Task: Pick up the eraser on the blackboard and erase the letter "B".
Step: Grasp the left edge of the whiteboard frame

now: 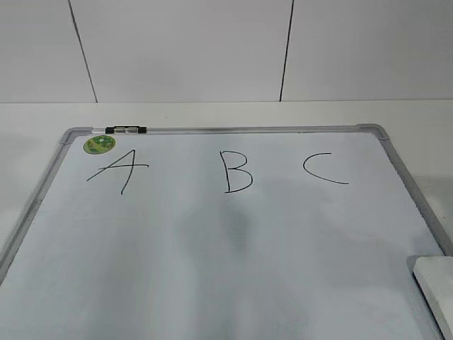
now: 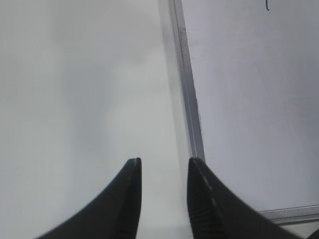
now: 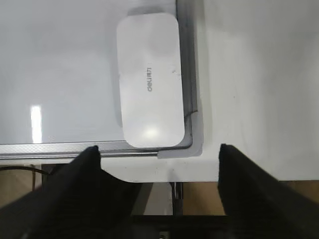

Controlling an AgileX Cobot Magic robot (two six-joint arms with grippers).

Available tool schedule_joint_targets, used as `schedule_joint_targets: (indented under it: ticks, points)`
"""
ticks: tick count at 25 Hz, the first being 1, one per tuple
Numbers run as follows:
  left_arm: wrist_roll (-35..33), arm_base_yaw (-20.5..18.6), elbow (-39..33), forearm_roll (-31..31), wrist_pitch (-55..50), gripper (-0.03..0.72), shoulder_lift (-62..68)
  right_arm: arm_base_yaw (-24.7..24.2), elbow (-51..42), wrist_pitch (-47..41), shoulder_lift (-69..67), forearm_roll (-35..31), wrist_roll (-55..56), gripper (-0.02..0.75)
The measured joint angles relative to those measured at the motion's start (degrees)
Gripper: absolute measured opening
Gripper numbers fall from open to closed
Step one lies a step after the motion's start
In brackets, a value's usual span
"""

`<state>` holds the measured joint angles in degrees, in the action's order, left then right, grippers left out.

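Wide-open, empty right gripper (image 3: 158,149) hovers near the eraser (image 3: 150,79): probably light, rigid, slick plastic; best pinched across its long sides.

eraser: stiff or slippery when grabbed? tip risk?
Eraser looks like a smooth, glossy plastic shell: probably rigid and light, maybe slick. It lies flat and low in the board corner, so tipping seems unlikely. The open right hand looks wide enough.

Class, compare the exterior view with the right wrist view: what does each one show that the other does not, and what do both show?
Only the exterior view shows the letters A, B and C, plus the green sticker. Only the right wrist view shows the whole eraser with its printed logo, and the open right gripper. Both show the blackboard, its grey frame, and the eraser in the board's near right corner.
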<state>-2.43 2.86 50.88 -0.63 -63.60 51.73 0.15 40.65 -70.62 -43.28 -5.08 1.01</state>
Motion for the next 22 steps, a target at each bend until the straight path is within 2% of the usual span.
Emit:
schedule_joint_targets:
  ticks: [7, 13, 22]
  points:
    - [0.10, 0.00, 7.56, 0.63, -2.23, 0.239, 17.88, 0.00, 5.66, -0.37, -11.56, -0.13, 0.09, 0.582]
    - [0.21, 0.00, 12.01, 1.59, -3.11, 0.239, 30.18, 0.00, 6.06, -0.27, -16.46, -0.51, 0.21, 0.582]
    - [0.21, 0.00, 12.96, 1.68, 8.47, 0.239, 41.75, 0.00, 6.06, -0.27, -18.38, -0.51, 0.21, 0.582]
